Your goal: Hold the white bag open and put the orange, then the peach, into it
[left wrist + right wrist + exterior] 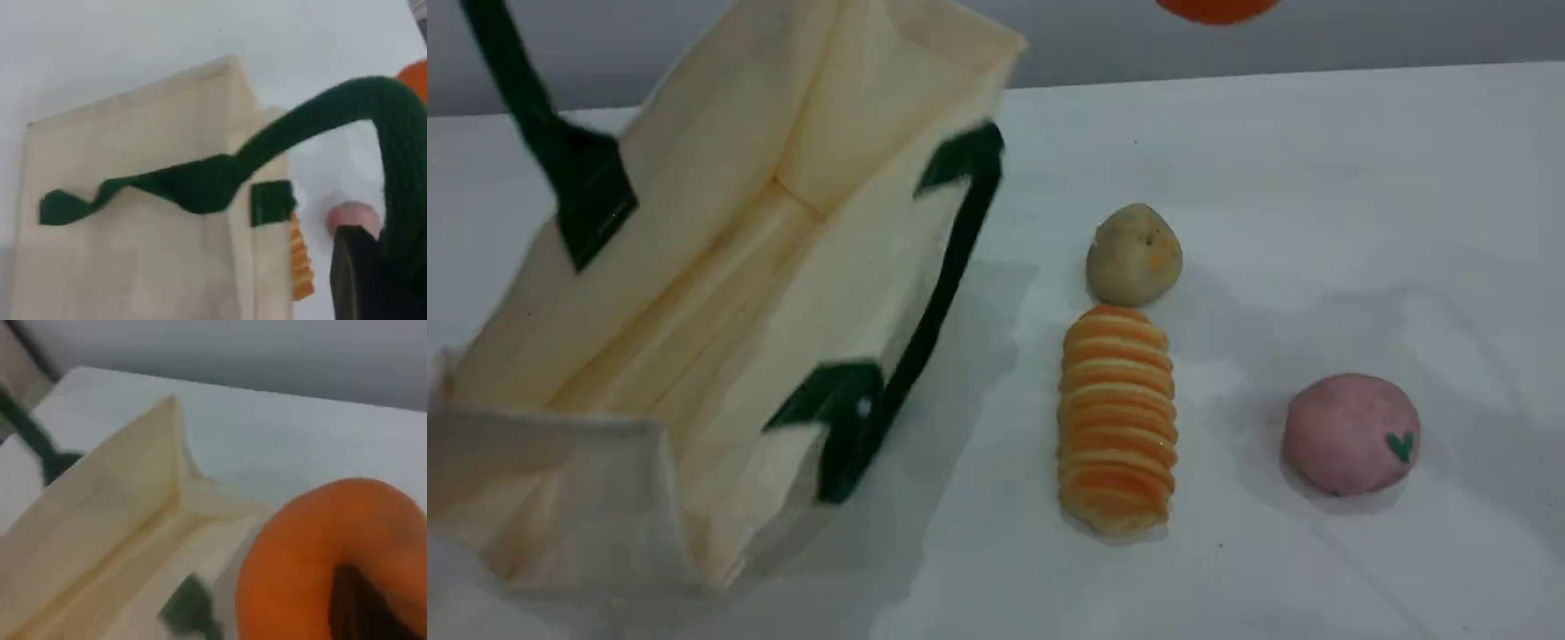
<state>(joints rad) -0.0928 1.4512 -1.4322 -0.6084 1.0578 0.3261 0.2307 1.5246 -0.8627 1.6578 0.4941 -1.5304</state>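
The white bag (720, 267) stands open at the left of the table, its mouth tilted toward the camera. Its far green rope handle (525, 98) rises out of the top left corner. In the left wrist view that handle (320, 113) runs into my left gripper (380, 280), which is shut on it. The orange (1216, 9) hangs at the top edge, above the table and right of the bag. My right gripper (360, 607) is shut on the orange (313, 547), with the bag (113, 520) below to its left. The peach (1350, 433) lies at the right.
A long orange-striped bread roll (1117, 418) lies in the middle of the table, with a pale beige lump (1134, 255) just behind it. Both sit between the bag and the peach. The bag's near handle (925, 329) hangs down its right side.
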